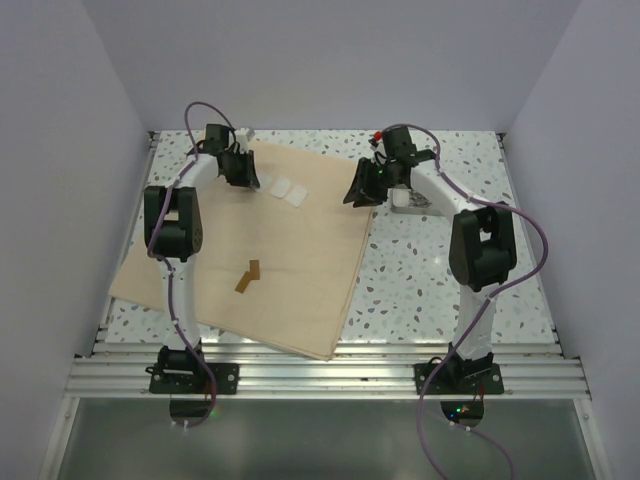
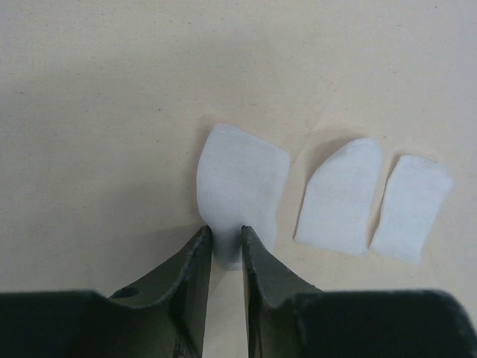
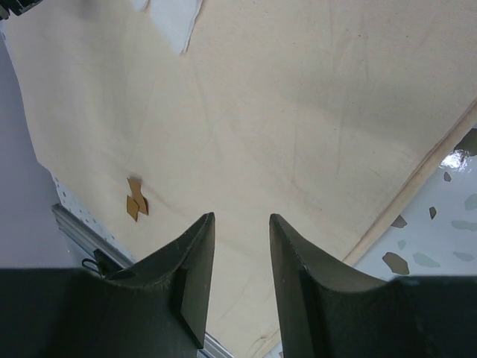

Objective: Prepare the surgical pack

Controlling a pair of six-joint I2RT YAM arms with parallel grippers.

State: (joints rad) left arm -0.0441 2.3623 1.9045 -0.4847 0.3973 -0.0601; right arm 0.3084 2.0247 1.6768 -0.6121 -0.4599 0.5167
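Left gripper: my jaws stand close together with only a narrow gap, one fingertip on each side of the near edge of the first gauze square, both touching it; that edge shows white in the gap; I cannot tell whether the gauze is truly pinched or merely straddled. The second gauze square and the third gauze square lie just beside it in a row, each apart from its neighbour; all three rest on the far part of the tan sheet. The sheet is spread askew over the left and middle of the speckled table; its near corner reaches the metal rail. Right gripper: my jaws stand apart with nothing between them; I hang above the sheet close to its far right edge, where the right wrist view shows the table beside the hem. Two small brown scraps lie on the middle of the sheet, well apart from both grippers and from the gauze.
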